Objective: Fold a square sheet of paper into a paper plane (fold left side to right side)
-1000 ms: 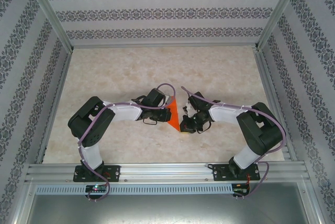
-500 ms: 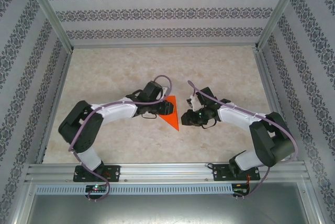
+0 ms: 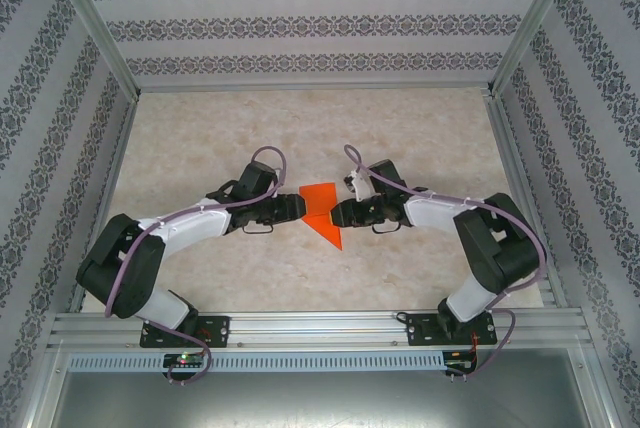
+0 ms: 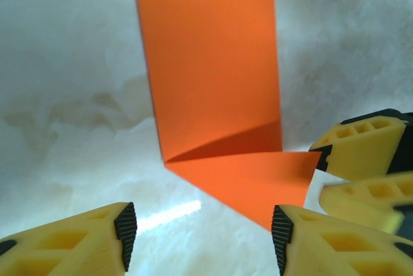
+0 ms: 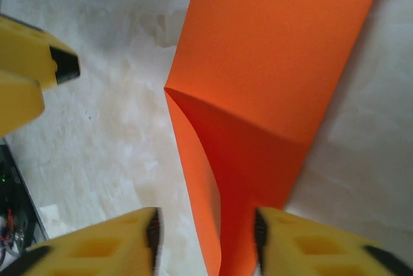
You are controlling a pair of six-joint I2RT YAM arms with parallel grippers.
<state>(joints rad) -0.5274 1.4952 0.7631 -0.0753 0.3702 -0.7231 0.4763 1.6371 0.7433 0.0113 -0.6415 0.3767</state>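
Midway across the worktop, between the two arms, lies the square sheet of paper - folded over on itself rather than flat. From above it reads as a short orange-red block with a pointed tail running toward the arms' bases.

The left pincer sits just beside the sheet's left edge with its jaws spread. Between them is bare worktop, with the tip of the lower flap close to one pad. The right pincer faces it from the other side, jaws also apart. The near end of the paper runs into that gap, though I can't see either pad pressing on it. As far as I can tell, neither is pinching the sheet.

The flap isn't lying flat. Both wrist views show a shaded wedge along the fold line, where the paper stands off the layer beneath.

To my eye a side-over fold is in hand - laid across but not creased - and the sheet is a long way from a dart. I'd say the next move calls for pressing that raised flap down and running along the fold line. One pincer should steady the sheet, since paper this thin would likely slide or spring back.
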